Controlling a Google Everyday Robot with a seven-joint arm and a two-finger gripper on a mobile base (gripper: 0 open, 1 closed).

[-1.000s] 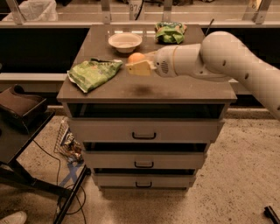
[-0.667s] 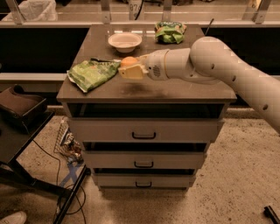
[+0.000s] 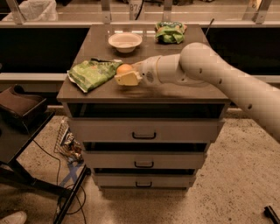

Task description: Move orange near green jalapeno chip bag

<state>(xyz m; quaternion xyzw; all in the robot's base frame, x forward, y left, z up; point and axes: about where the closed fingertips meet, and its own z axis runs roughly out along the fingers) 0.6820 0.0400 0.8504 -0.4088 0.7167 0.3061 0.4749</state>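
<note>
Leftward over the desk [image 3: 175,89] the orange [image 3: 124,68] has been carried since the earlier frame, and it is now held just beside the right end of the green jalapeno chip bag [image 3: 92,73]. It is gripped in the hand [image 3: 125,75], which is closed on it, a pale finger being seen under the fruit. The bag's long axis is laid from upper right to lower left, away from the hand, so only a short lowering is judged needed. A white bowl [image 3: 125,41] and a smaller green bag [image 3: 169,32] are seen well behind.

Only "87" is legible, on a far tag [image 3: 134,6]; tool [image 3: 125,74] grips orange [image 3: 124,68] over cabinet [image 3: 175,89].
</note>
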